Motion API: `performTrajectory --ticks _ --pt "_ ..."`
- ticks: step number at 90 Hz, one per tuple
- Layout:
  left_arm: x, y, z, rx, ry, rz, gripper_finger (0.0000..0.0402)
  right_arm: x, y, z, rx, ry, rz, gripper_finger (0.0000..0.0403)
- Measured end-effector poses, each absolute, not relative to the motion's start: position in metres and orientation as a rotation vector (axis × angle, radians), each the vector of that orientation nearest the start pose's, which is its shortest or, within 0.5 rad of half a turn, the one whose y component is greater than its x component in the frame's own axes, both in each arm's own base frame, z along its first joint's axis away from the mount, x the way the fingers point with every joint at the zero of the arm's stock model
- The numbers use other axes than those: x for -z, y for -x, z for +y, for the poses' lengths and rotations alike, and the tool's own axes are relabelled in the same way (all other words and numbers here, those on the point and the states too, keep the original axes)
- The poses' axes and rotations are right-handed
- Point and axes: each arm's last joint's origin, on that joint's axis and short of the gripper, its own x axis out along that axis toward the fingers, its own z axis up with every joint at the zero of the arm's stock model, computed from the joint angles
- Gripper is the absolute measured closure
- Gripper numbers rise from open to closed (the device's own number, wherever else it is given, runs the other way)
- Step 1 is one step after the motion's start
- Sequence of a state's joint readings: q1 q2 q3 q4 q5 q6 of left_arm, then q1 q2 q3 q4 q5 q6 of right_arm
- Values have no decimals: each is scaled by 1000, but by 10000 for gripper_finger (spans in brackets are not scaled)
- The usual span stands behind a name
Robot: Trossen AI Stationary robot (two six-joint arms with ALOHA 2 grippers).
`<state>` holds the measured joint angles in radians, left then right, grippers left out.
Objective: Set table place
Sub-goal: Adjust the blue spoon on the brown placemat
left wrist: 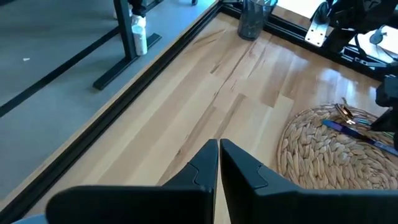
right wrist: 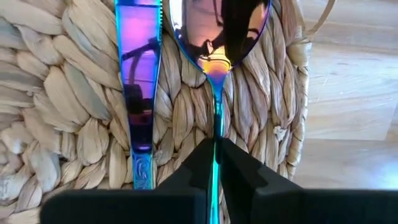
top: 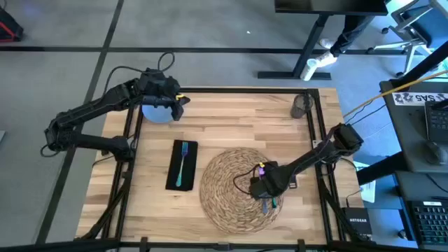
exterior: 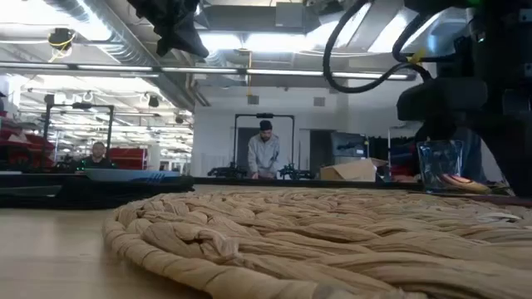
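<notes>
The left gripper (left wrist: pixel 219 163) hangs at the table's far left corner, fingers pressed together. The right gripper (right wrist: pixel 214 163) sits low — fingers pinched on a thin iridescent spoon handle (right wrist: pixel 215 118).

Your right end effector (right wrist: pixel 214 163) was clamped on the iridescent spoon (right wrist: pixel 216 37)'s handle; the knife (right wrist: pixel 139 93) lay beside it on the woven placemat (right wrist: pixel 56 106), desk (right wrist: pixel 354 81) alongside.

Around my table the floor (top: pixel 63 28) is grey, crossed by dark seams. Far off, a black desk leg (top: pixel 308 45) stands with a white bottle (top: pixel 313 66) at its foot. Long ceiling lights (exterior: pixel 274 41) glow overhead; a person (exterior: pixel 264 154) stands at a far bench.
</notes>
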<state>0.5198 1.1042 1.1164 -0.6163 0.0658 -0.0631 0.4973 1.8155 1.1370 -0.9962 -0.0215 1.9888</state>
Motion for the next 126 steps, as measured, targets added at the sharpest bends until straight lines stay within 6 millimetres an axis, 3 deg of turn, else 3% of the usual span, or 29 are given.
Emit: performTrajectory --ticks 45,75,93,126 --pt "-348 -196 111 -466 232 564 402 -161 -264 144 1225 -1083 1299 390" --pt "-348 -196 110 -465 232 564 402 -161 -264 144 1224 -1083 1299 310" --pt "-348 -196 110 -465 232 564 402 -162 -264 144 1222 -1084 1299 295" --pt "-348 -196 111 -466 232 564 402 -187 -258 139 1154 -1128 1232 295"
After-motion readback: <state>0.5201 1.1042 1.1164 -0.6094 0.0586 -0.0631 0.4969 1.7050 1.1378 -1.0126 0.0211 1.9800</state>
